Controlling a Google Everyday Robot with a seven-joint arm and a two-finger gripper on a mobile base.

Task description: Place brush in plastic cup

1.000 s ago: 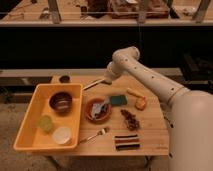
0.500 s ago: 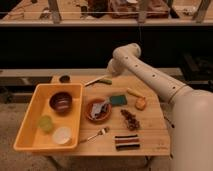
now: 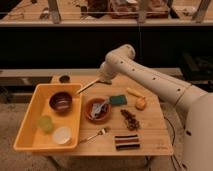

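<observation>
My gripper [image 3: 102, 78] is at the back of the wooden table, just right of the yellow tray's far right corner. It is shut on the brush [image 3: 88, 87]. The brush's cream-white handle slants down and to the left, and its low end reaches the tray's rim. The plastic cup [image 3: 46, 123], small and yellow-green, stands inside the yellow tray [image 3: 26, 117] at its left middle. It is well to the front left of the gripper and apart from the brush.
In the tray are also a dark brown bowl [image 3: 61, 101] and a white round lid [image 3: 62, 135]. On the table are a clay bowl [image 3: 98, 110], a green sponge [image 3: 118, 100], a metal fork [image 3: 95, 134], an orange item [image 3: 140, 103], brown bits [image 3: 131, 120] and a striped block [image 3: 127, 142].
The gripper has moved left and slightly forward toward the tray, carrying the brush. The brush's low end now reaches the tray's rim.
</observation>
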